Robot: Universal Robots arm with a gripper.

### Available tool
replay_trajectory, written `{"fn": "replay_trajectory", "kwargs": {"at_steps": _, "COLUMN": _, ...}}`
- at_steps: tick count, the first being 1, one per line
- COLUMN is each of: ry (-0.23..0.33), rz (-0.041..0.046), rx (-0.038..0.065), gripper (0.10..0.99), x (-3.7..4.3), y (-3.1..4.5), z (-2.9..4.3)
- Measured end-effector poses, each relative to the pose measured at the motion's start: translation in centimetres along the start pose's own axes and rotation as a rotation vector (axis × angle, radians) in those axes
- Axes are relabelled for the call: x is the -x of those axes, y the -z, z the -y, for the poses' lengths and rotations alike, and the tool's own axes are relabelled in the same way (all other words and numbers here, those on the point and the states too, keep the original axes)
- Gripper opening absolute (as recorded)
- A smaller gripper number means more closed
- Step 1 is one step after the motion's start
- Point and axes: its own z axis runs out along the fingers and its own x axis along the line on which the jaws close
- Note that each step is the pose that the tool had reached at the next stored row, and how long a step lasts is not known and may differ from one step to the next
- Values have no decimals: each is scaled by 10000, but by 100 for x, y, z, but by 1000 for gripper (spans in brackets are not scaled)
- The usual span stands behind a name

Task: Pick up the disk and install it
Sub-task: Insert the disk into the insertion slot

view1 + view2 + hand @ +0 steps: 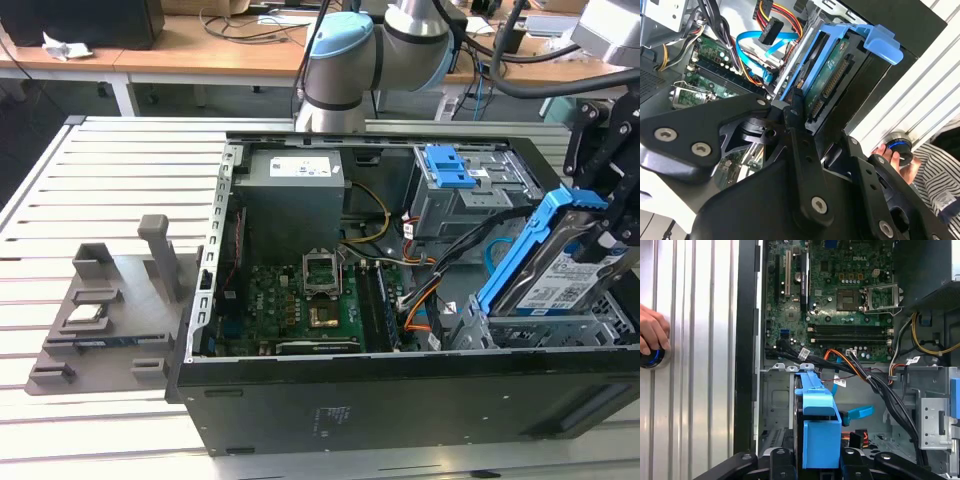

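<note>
The slatted metal surface (120, 180) carries a black open-sided desktop computer case (400, 400), its green motherboard (300, 300) exposed. On the surface at the exterior view's left sits a grey plastic parts holder (105, 310) with a small square silver chip (85, 313) on it. Inside the case, a grey metal drive cage with a blue plastic latch (462, 185) stands at the far side, and a grey metal drive bay (560, 325) sits at the near corner on the exterior view's right.

The disk (565, 270), a rectangular silver hard drive in a bright blue plastic frame, is tilted steeply with its lower end at the mouth of that bay. The black gripper (802, 122) is clamped on the disk's upper end; in the second wrist view a finger (796, 107) presses against its connector edge.

The main risk, as I judge it, is jamming: tilted like this, the blue frame could catch on the bay's rails rather than slide in. Loose cables (875, 382), orange and black, run close beside the bay and might be pinched or snagged. A person's hand (652, 330) rests on a round blue-lit button (650, 357) on the surface, near the case and close to the arm's working space.
</note>
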Motion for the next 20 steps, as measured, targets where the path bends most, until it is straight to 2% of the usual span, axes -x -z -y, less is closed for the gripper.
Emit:
{"fn": "replay_trajectory", "kwargs": {"at_steps": 5, "ry": 0, "rz": 0, "rx": 0, "gripper": 361, "x": 1, "y": -42, "z": 2}}
{"fn": "replay_trajectory", "kwargs": {"at_steps": 7, "ry": 2, "rz": 7, "rx": -2, "gripper": 361, "x": 7, "y": -212, "z": 12}}
{"fn": "replay_trajectory", "kwargs": {"at_steps": 8, "ry": 1, "rz": 0, "rx": 0, "gripper": 361, "x": 7, "y": -231, "z": 13}}
{"fn": "replay_trajectory", "kwargs": {"at_steps": 15, "ry": 1, "rz": 0, "rx": 1, "gripper": 376, "x": 7, "y": -234, "z": 13}}
{"fn": "replay_trajectory", "kwargs": {"at_steps": 16, "ry": 1, "rz": 0, "rx": 0, "gripper": 439, "x": 7, "y": -233, "z": 13}}
{"fn": "replay_trajectory", "kwargs": {"at_steps": 20, "ry": 0, "rz": -2, "rx": 0, "gripper": 424, "x": 7, "y": -233, "z": 12}}
